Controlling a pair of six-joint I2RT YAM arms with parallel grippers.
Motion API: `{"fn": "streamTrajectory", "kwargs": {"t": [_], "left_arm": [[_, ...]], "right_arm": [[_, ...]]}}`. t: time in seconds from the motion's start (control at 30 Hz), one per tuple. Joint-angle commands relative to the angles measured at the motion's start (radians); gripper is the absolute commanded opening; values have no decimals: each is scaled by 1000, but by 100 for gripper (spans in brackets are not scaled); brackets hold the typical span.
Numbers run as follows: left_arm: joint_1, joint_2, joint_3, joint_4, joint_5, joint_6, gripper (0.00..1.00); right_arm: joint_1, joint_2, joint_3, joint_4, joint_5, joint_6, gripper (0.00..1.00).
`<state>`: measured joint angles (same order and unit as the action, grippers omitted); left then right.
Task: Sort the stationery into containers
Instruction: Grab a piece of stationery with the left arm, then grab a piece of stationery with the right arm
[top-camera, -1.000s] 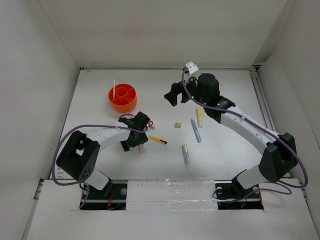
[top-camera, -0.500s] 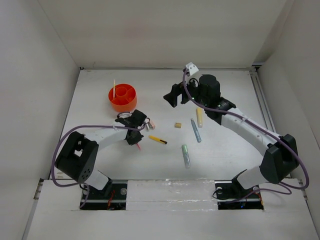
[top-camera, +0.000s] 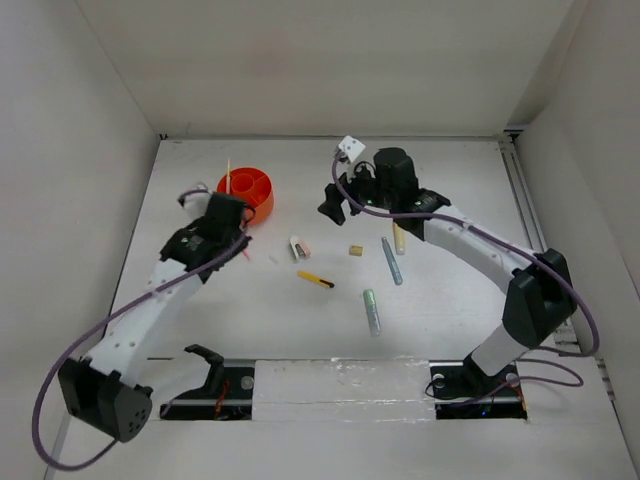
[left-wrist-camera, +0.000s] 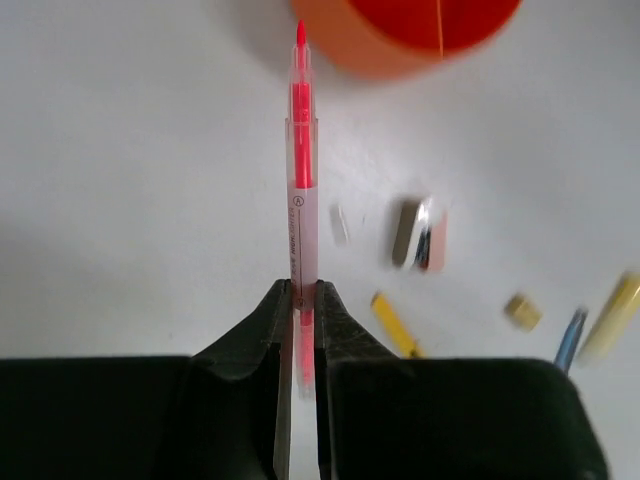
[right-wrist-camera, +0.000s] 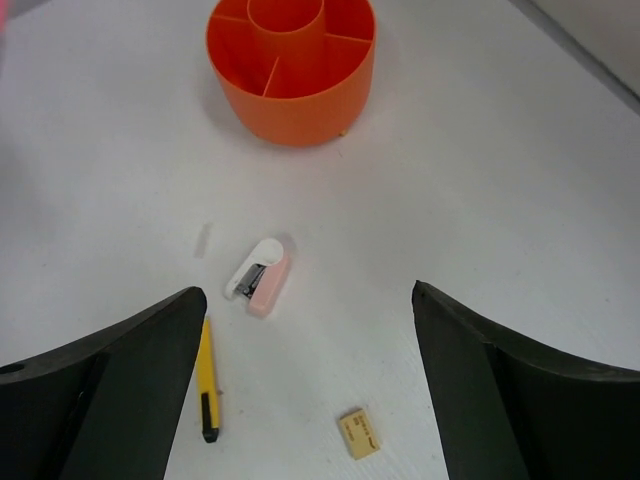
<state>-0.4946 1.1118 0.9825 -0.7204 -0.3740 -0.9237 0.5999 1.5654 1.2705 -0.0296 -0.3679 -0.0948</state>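
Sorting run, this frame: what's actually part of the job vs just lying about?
Job:
orange cup
pink pen, in left gripper
yellow-black pen
pale yellow marker
grey-blue pen
pale green marker
tan eraser
pink-and-white stapler-like piece

Not job:
purple cable
side rail
tiny white scrap, unidentifiable

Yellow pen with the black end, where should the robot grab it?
Around the middle of the yellow pen, coming straight down from above, squeezing across its thin width. It lies flat on the table, long and slim, with bare space along both sides.
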Motion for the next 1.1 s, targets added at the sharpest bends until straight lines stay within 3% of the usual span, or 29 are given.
{"fn": "streamTrajectory", "kwargs": {"t": [0.0,0.13,0.17,0.33,0.57,1.07], "left_arm": [[141,-70,70,-90,-129,156,0],[529,-73,58,42,73,377,0],[562,-73,47,59,133,391,0],[562,-84,9,159,136,353,0],[562,-144,-56,223,184,362,0],[562,-121,-56,242,233,382,0]], "right_arm": [[69,82,117,-87,69,-82,90],[178,211,243,-153,148,-91,84],[202,238,272,-182,173,-91,83],[322,393,424,-245,282,-79,72],[363,558,546,-299,346,-45,59],[363,719,650,-362,339,-14,51]]}}
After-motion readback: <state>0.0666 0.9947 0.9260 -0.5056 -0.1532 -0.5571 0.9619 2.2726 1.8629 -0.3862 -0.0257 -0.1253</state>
